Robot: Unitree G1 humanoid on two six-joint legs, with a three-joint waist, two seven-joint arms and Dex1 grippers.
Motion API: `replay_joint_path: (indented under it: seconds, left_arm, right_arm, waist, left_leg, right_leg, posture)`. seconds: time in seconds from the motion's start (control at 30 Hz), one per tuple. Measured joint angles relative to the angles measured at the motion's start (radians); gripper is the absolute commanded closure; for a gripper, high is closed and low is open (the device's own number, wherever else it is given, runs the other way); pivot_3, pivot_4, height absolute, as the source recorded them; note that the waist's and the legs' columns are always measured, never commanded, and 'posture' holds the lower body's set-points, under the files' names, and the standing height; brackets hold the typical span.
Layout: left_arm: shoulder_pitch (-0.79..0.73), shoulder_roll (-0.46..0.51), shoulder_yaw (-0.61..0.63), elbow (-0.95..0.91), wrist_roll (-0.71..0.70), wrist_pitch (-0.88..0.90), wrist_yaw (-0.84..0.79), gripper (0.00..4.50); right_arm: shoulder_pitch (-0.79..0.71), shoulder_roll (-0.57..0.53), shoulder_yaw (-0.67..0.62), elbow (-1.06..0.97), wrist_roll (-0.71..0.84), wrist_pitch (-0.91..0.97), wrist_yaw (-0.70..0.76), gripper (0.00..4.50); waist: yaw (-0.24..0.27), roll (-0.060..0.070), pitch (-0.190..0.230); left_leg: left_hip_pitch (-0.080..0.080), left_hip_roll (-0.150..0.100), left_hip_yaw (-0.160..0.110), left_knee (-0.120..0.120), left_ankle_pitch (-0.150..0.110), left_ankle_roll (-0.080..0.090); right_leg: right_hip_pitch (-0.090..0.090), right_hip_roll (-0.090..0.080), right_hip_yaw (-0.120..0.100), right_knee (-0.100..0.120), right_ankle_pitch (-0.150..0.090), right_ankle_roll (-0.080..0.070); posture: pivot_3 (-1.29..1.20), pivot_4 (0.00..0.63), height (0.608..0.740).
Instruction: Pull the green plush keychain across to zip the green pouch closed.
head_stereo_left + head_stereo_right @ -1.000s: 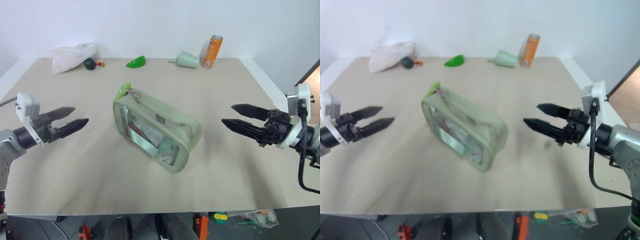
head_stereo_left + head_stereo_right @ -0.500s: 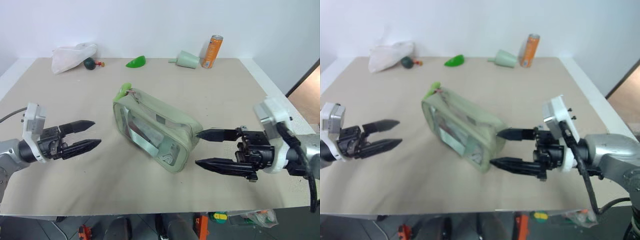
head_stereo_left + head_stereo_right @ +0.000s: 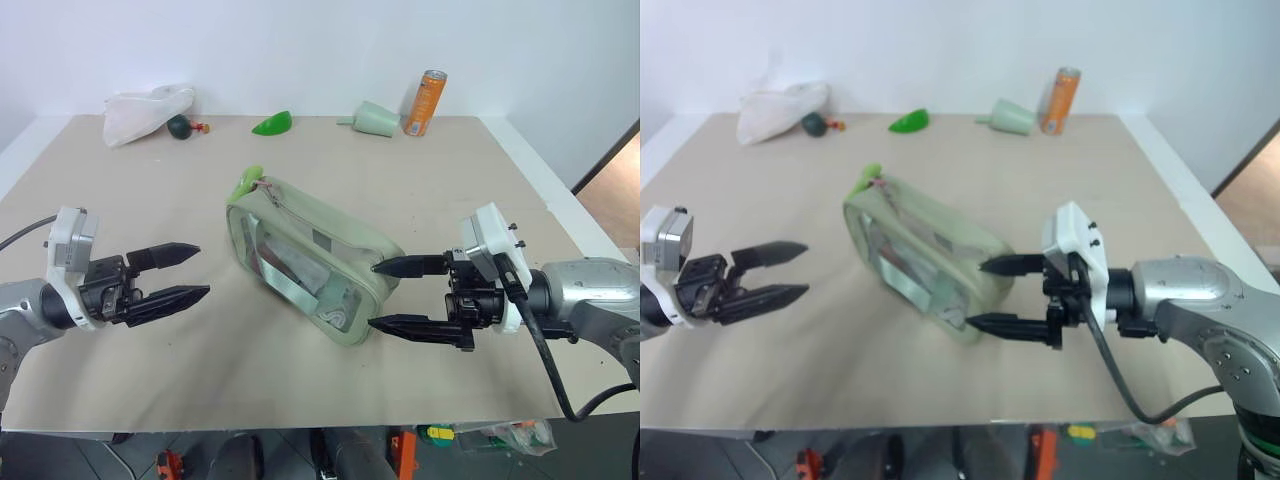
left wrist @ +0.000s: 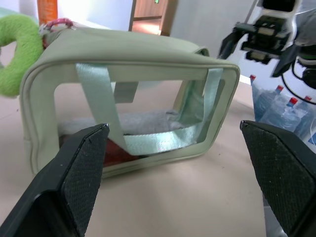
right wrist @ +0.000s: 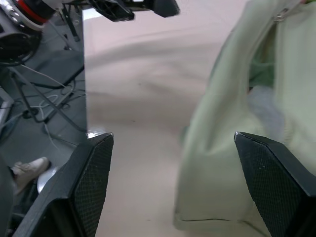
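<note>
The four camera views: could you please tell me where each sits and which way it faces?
Left eye, right eye: on the head, looking forward and down at the table; both arms show.
Left wrist: between the open left gripper, facing the pouch, the keychain and the right gripper.
Right wrist: between the open right gripper, facing the pouch's end.
All share the pouch.

Right gripper [image 3: 986, 295] spread at green pouch [image 3: 925, 255]; perhaps touching.

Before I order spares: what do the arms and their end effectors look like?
Both arms are silver-grey metal. Each end effector, left and right, has two tapered black fingers with textured pads on a black base, plus a white camera block above the wrist. A black cable loops along the right arm.
</note>
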Motion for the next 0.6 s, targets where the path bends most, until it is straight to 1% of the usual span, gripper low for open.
replay_joint_path:
  seconds: [0.13,0.37,0.5,0.6]
  left_arm:
    - [0.01,-0.001,0.001,-0.013,-0.006,0.0,0.003,0.1]
    - [0.024,-0.006,0.001,-0.016,-0.006,-0.004,0.003,0.1]
    - [0.034,-0.01,0.001,-0.016,-0.005,-0.01,0.003,0.1]
    - [0.051,-0.013,0.001,-0.016,0.001,-0.017,0.002,0.03]
  right_arm:
    - [-0.036,0.019,0.021,0.017,-0.028,-0.015,0.001,0.46]
    - [-0.054,0.102,0.162,0.007,-0.127,-0.036,-0.012,0.46]
    - [-0.054,0.129,0.224,-0.009,-0.194,-0.06,-0.02,0.46]
    - [-0.054,0.141,0.271,-0.003,-0.276,-0.097,-0.02,1.28]
  waist:
    - [0.0,0.0,0.0]
    - [0.0,0.0,0.0]
    - [0.0,0.0,0.0]
    - [0.0,0.0,0.0]
  left_leg:
    - [0.0,0.0,0.0,0.0,0.0,0.0]
    - [0.0,0.0,-0.001,0.0,0.0,0.0]
    - [0.0,0.0,0.0,0.0,0.0,0.0]
    - [0.0,0.0,0.0,0.0,0.0,0.0]
  right_leg:
    - [0.0,0.0,0.0,0.0,0.0,0.0]
    - [0.0,0.0,0.0,0.0,0.0,0.0]
    - [0.0,0.0,0.0,0.0,0.0,0.0]
    - [0.0,0.0,0.0,0.0,0.0,0.0]
  posture:
    - [0.0,0.15,0.74]
    - [0.0,0.15,0.74]
    - [0.0,0.15,0.74]
    - [0.0,0.15,0.74]
